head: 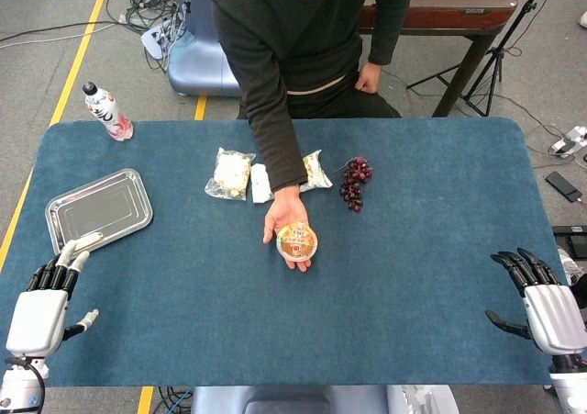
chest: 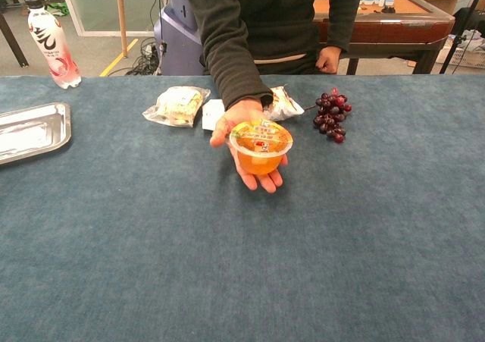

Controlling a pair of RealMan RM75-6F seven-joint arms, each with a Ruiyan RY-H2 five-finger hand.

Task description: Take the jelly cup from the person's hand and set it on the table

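An orange jelly cup (head: pixel 296 240) (chest: pixel 260 145) with a printed lid lies on the person's open palm (head: pixel 284 217) (chest: pixel 244 118), held over the middle of the blue table (head: pixel 275 331). My left hand (head: pixel 44 308) hovers above the table's near left edge, fingers apart and holding nothing. Over at the near right edge is my right hand (head: pixel 544 304), its dark fingers spread and nothing in it. Both hands are far from the cup. The chest view shows neither hand.
A metal tray (head: pixel 96 208) (chest: pixel 30 132) lies at the left. A bottle (head: pixel 107 112) (chest: pixel 50 43) stands at the far left corner. Wrapped snack packs (head: pixel 230 173) (chest: pixel 177 104) and a grape bunch (head: pixel 355 183) (chest: pixel 332 116) lie behind the person's hand.
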